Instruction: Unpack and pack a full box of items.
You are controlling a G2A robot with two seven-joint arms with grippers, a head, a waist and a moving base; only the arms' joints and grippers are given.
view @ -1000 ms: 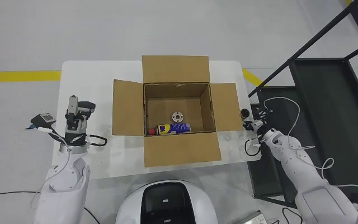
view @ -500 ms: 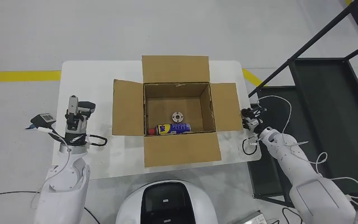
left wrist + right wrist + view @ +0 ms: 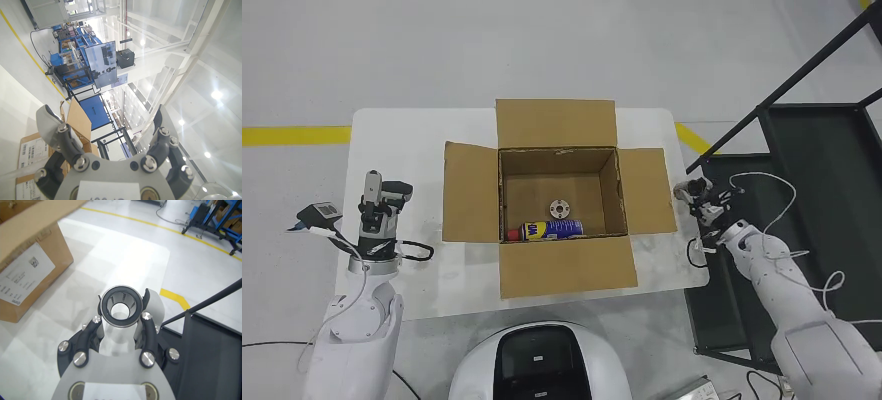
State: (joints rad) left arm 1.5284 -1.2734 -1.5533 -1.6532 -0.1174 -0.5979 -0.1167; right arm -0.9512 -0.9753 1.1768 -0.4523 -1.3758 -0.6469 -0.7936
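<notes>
At mid-left of the top view, the left pincer stands on end and aims up at the ceiling, its fingers spread wide with nothing between them. At mid-right, the right pincer is clamped on a short metal sleeve over the edge of the bench, just beside the right flap of the cardboard box. The wrist view looks straight down the sleeve's bore, with the bench showing through. Inside the open box a spray can lies on its side against the near wall, long axis left to right, red end leftward. Just behind it sits a round metal piece, too small to make out.
</notes>
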